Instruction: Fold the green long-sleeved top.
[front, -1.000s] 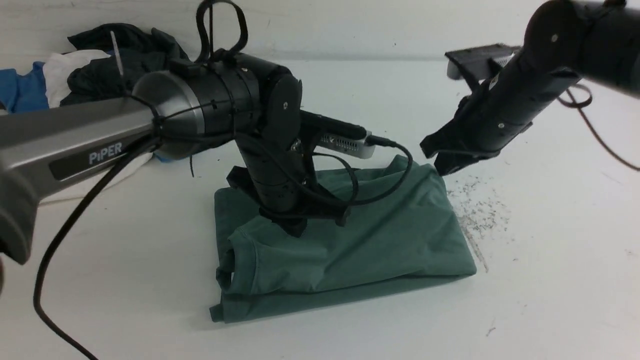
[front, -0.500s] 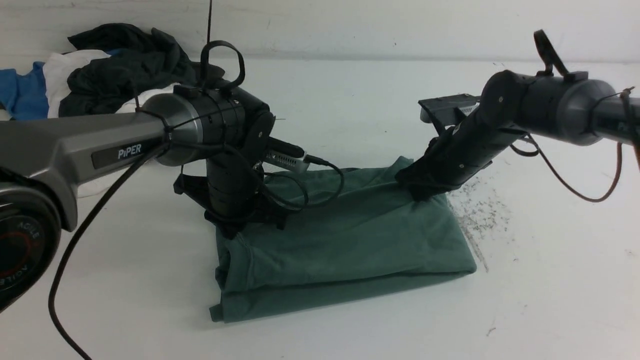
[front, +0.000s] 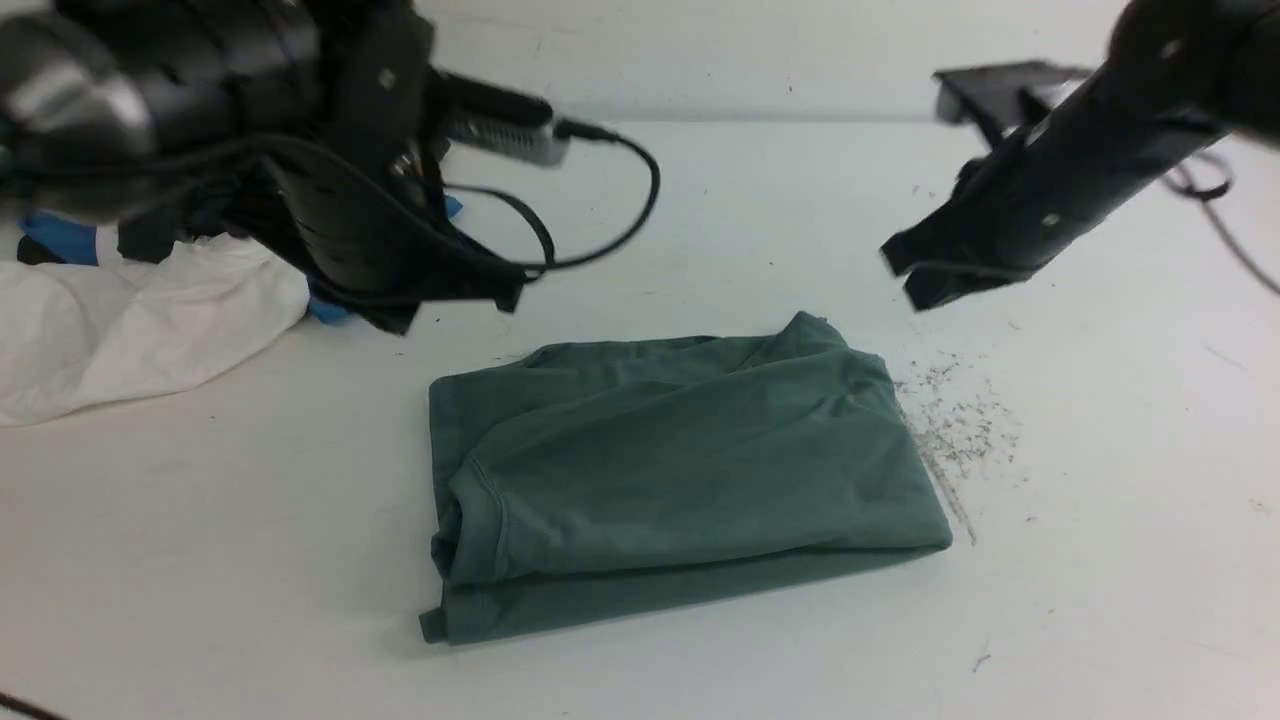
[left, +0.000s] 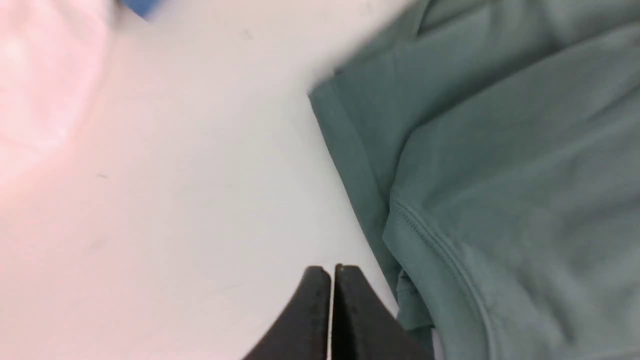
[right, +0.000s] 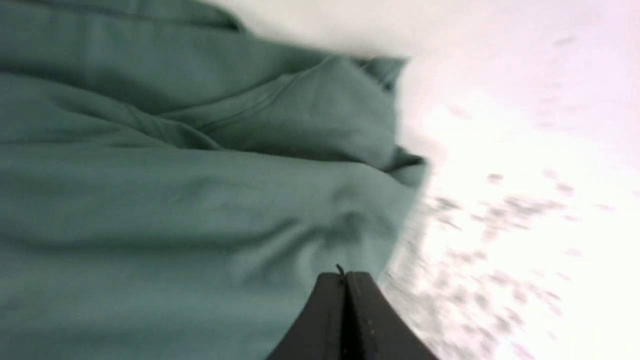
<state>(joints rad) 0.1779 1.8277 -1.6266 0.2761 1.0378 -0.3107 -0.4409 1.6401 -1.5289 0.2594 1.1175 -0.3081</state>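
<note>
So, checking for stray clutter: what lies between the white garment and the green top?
Only bare table; the front view shows a clear gap between the white garment and the green top.

Black jointed arms (front: 330, 190) trailing looped black cables (front: 600, 200).

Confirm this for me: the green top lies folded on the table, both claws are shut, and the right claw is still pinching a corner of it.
The right claw holds nothing. The front view shows it shut and lifted clear of the green top. The rest stands: folded top on the table, left claw shut.
</note>
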